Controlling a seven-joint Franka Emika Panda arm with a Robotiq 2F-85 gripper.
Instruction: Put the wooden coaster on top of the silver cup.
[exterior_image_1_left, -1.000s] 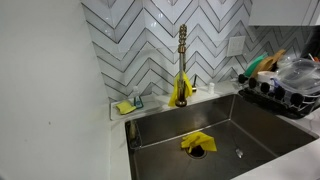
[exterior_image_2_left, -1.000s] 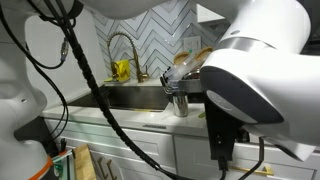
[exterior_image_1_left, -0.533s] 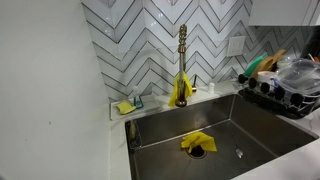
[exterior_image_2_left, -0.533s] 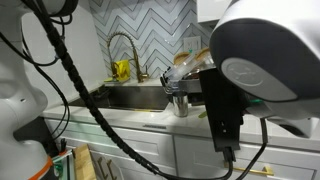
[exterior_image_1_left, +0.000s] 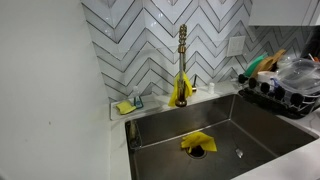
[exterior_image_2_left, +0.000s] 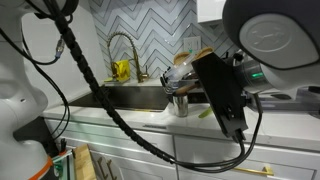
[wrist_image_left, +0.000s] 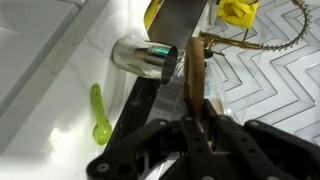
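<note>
coaster (wrist_image_left: 195, 70) edge-on, clamped between the fingers of gripper (wrist_image_left: 198, 108), just beside cup (wrist_image_left: 146, 58), not on it | cup stands on counter (wrist_image_left: 50, 50) by sink (exterior_image_2_left: 135, 97) | green spoon (wrist_image_left: 98, 115) near cup | faucet (exterior_image_1_left: 182, 50) behind sink

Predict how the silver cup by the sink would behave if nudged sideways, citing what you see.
The silver cup looks like thin polished metal, so it is probably light and slippery. It stands upright and unsupported on the smooth counter, so a nudge from the wooden coaster in the gripper might slide or tip it. Once tipped, it would likely roll.
</note>
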